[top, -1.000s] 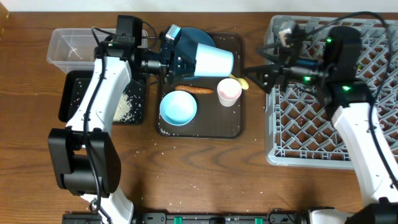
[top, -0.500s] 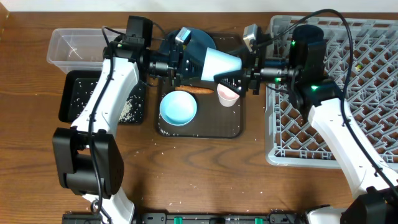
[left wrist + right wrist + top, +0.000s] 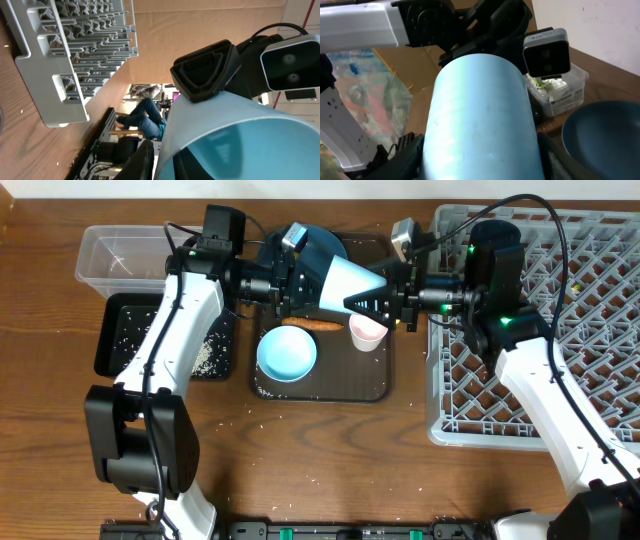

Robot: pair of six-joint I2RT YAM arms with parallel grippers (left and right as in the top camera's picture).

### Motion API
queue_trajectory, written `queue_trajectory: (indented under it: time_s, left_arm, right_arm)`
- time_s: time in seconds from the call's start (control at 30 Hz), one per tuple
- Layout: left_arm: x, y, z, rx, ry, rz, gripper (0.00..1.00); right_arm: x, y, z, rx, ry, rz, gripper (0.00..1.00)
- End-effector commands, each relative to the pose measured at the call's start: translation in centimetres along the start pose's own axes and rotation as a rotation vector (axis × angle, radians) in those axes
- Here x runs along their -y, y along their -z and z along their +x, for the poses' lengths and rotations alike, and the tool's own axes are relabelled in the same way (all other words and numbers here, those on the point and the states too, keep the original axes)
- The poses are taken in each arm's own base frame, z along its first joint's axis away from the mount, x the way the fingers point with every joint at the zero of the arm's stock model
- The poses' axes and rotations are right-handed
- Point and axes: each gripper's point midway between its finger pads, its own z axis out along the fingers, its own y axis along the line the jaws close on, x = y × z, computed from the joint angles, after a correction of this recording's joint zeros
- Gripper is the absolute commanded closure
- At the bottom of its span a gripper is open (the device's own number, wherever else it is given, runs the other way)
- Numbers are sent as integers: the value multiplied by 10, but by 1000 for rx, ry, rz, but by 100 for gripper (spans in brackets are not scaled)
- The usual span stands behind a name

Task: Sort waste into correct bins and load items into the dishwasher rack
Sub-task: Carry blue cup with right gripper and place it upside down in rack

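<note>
Your left gripper is letting go of the rim of the light blue cup, midair over the brown tray; your right gripper straddles its base, contact unclear, so release early and it drops

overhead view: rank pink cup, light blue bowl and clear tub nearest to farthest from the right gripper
1. pink cup, just beside the right gripper, on the dark tray.
2. light blue bowl, farther left on that tray.
3. clear tub, far left, at the back.
</note>
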Motion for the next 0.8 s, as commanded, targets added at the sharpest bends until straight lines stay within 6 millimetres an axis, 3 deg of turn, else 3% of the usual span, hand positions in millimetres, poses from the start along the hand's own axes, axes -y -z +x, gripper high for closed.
queue_trajectory:
  time_s: [0.0, 0.2, 0.37, 0.53, 0.77]
  left_arm:
    - [9, 2, 1, 1, -23, 10, 83]
    - [-5, 3, -6, 39, -28, -76, 83]
    - [-38, 10, -20, 122, -27, -270, 78]
    - [-87, 36, -37, 247, -4, -584, 77]
    - [-136, 83, -31, 333, 93, -960, 76]
  right_arm:
    - [8, 16, -9, 23, -31, 28, 68]
    - [54, 76, -7, 69, -247, 295, 64]
    - [86, 144, 28, 39, -439, 657, 64]
    - [83, 199, 56, -38, -529, 1008, 64]
    - [53, 252, 73, -202, -628, 1307, 66]
